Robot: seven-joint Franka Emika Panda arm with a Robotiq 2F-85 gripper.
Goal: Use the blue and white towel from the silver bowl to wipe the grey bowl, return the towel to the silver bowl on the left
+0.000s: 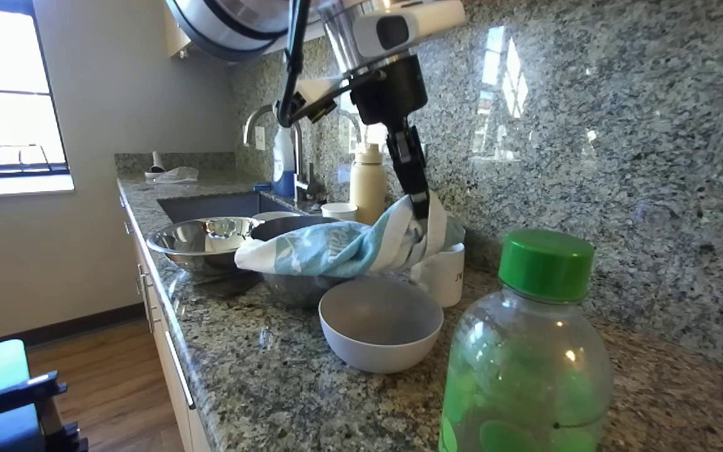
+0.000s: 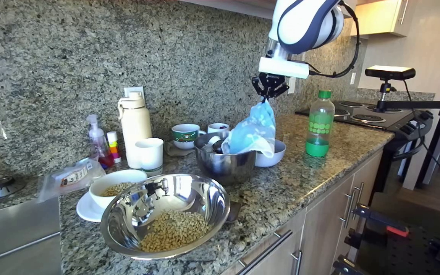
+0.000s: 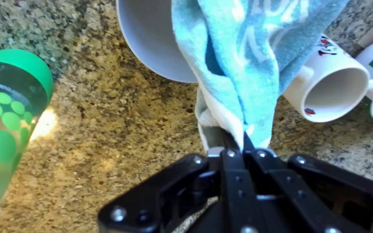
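My gripper (image 1: 422, 210) is shut on a corner of the blue and white towel (image 1: 330, 248), which shows in both exterior views (image 2: 254, 128). In the wrist view the fingers (image 3: 243, 145) pinch the towel (image 3: 241, 61) and it hangs away from them. The grey bowl (image 1: 379, 361) stands upright on the counter, partly behind the towel in an exterior view (image 2: 271, 159) and in the wrist view (image 3: 154, 48). The deep silver bowl (image 2: 225, 166) beside it holds a dark item with a white cap. The towel's lower part hangs over this bowl's rim.
A wide shiny bowl (image 2: 208, 191) with grains stands by the counter's front edge. A green-capped bottle (image 2: 320, 124) stands past the grey bowl. White mugs (image 3: 335, 81) and a cream flask (image 2: 136, 126) line the wall. A sink (image 1: 211, 204) lies at the far end.
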